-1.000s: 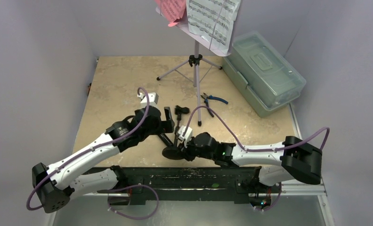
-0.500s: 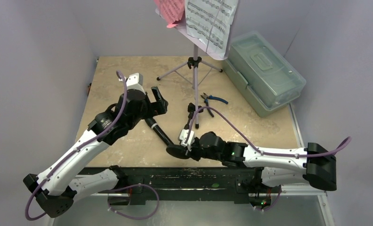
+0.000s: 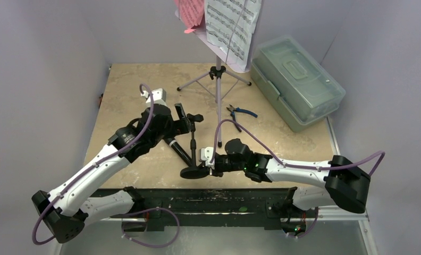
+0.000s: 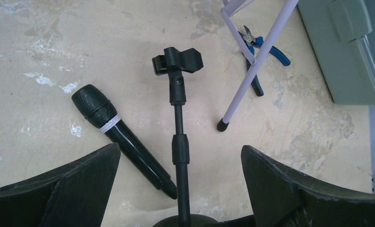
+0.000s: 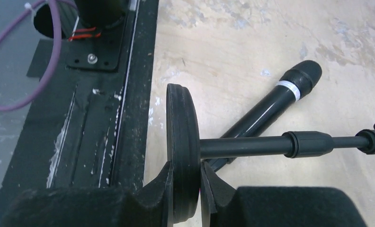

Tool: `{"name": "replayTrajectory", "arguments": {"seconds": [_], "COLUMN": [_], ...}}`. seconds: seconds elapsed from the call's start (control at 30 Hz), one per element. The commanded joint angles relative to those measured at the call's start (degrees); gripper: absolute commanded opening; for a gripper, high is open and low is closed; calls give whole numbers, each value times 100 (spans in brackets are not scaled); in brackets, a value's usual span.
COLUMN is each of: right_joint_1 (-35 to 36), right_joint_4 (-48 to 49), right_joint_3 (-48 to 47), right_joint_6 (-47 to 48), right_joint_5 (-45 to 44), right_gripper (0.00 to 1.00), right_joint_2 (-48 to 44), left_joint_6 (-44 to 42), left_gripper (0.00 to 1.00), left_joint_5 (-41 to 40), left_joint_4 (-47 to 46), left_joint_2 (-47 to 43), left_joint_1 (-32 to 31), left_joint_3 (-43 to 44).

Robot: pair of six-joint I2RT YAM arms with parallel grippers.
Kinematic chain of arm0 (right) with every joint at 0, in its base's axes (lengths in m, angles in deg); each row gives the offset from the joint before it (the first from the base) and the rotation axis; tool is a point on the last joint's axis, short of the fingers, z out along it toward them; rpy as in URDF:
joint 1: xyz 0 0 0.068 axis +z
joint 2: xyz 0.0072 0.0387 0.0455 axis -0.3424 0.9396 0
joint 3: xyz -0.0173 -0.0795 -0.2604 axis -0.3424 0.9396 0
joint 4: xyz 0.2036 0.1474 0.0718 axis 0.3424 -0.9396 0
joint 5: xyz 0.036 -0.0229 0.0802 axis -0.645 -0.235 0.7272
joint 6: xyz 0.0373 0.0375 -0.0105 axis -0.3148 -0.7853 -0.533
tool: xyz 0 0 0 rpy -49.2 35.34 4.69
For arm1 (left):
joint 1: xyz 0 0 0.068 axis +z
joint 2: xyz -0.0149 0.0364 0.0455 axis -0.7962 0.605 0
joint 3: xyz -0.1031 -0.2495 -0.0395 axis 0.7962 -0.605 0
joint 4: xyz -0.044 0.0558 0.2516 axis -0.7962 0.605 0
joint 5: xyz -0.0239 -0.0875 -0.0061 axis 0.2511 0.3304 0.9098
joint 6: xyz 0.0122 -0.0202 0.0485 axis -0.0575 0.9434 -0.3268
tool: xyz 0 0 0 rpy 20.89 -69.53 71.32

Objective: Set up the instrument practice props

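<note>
The mic stand (image 3: 193, 150) is held at the lower centre of the top view, its round base (image 5: 181, 137) pinched at the rim by the right gripper (image 5: 185, 182). It is judged rigid and bottom-heavy, so it is best gripped at the base. The microphone (image 4: 123, 139) lies just left of it, below the spread jaws of the left gripper (image 4: 180, 150).

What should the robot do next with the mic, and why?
Probably leave it lying for now and bring the open left gripper to the upper end of the stand. The mic lies flat on the table beside the stand, the stand's clip is empty, and the right gripper pinches the stand's base.
</note>
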Motion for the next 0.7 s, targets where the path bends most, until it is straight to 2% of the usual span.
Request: {"name": "replayTrajectory", "arguments": {"seconds": [0.0, 0.07, 0.2, 0.37, 0.43, 0.57, 0.67], "right_joint_1": [22, 171, 286, 323, 332, 338, 342], "right_joint_4": [-41, -478, -657, -776, -777, -857, -956], "right_joint_3": [-498, -613, -458, -441, -418, -437, -469], "right_joint_6": [798, 959, 945, 762, 713, 726, 774], "right_joint_5": [445, 278, 28, -101, -137, -126, -196], "right_gripper": [0, 0, 0, 0, 0, 0, 0], "right_joint_2": [-90, -177, -644, -978, -1096, -1234, -1302], "left_joint_6": [-219, -530, -1089, -1309, -1338, -1388, -1449], "left_gripper": [100, 100, 87, 79, 80, 90, 95], "left_joint_5": [-80, -71, 98, 656, 893, 1336, 1984], "left_joint_4": [-452, -404, -148, -232, -430, -697, -965], "left_joint_2": [185, 519, 1298, 1794, 1830, 1974, 1991], "left_joint_1": [34, 88, 400, 916, 993, 1090, 1248], "left_joint_3": [-75, 189, 725, 726, 634, 544, 422]}}
